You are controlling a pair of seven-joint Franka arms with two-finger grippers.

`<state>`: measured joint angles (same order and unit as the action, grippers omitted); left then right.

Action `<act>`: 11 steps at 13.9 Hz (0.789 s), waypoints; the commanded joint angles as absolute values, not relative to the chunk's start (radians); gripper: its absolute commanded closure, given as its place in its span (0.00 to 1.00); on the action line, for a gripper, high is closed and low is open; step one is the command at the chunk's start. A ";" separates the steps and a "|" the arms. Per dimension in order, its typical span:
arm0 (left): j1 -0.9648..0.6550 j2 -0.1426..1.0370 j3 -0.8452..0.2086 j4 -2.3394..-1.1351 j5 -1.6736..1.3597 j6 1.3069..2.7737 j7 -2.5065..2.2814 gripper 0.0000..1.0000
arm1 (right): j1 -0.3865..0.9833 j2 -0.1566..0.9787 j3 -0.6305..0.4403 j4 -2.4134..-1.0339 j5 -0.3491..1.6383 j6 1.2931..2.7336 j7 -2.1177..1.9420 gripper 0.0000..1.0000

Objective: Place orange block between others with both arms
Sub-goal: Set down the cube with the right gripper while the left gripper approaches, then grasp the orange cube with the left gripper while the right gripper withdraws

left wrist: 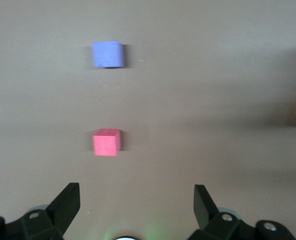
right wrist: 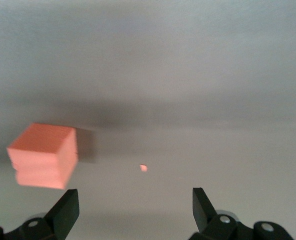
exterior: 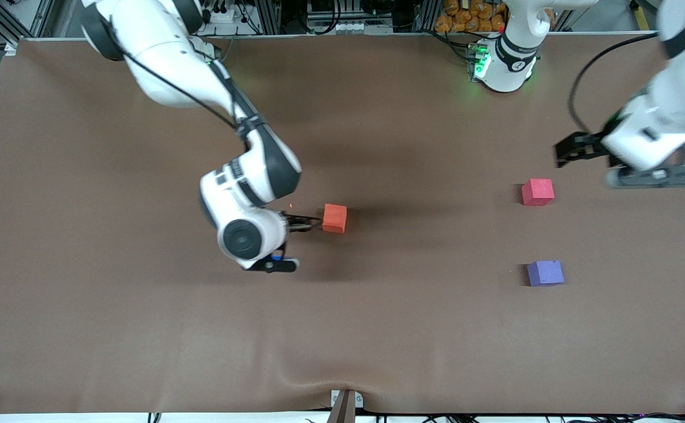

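The orange block (exterior: 334,218) sits mid-table, just beside the empty, open right gripper (exterior: 301,223), well apart from the red-pink cube (exterior: 537,192) and purple-blue cube (exterior: 545,273); the open left gripper (exterior: 577,150), hovering near the red-pink cube, should centre over the block before closing.

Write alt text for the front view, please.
An orange block lies mid-table beside the right tool, open and empty. A red-pink block and a purple block sit toward the left arm's end, near the open left tool.
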<state>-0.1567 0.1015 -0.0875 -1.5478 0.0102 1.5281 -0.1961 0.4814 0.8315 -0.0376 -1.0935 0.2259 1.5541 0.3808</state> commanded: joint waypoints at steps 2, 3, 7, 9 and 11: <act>-0.365 0.247 -0.089 -1.525 0.002 1.581 -0.322 0.00 | 0.350 0.770 -0.037 -1.112 0.163 1.386 0.087 0.00; -0.432 0.296 -0.095 -1.525 0.000 1.633 -0.343 0.00 | 0.312 0.738 -0.037 -1.144 0.147 1.367 0.013 0.00; -0.618 0.507 -0.097 -1.431 0.006 1.813 -0.475 0.00 | 0.198 0.568 -0.037 -1.371 0.100 1.423 -0.190 0.00; -0.699 0.583 -0.094 -1.417 0.005 1.923 -0.558 0.00 | 0.113 0.468 -0.037 -1.490 0.081 1.491 -0.300 0.00; -0.735 0.641 -0.094 -1.389 0.005 2.018 -0.684 0.00 | 0.010 0.413 -0.035 -1.564 0.081 1.519 -0.478 0.00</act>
<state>-0.7066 0.5794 -0.1035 -1.4627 0.0081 1.9760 -0.6064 0.1116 0.5348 -0.0582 -1.4014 0.0905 1.4637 -0.3342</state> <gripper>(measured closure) 0.000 0.000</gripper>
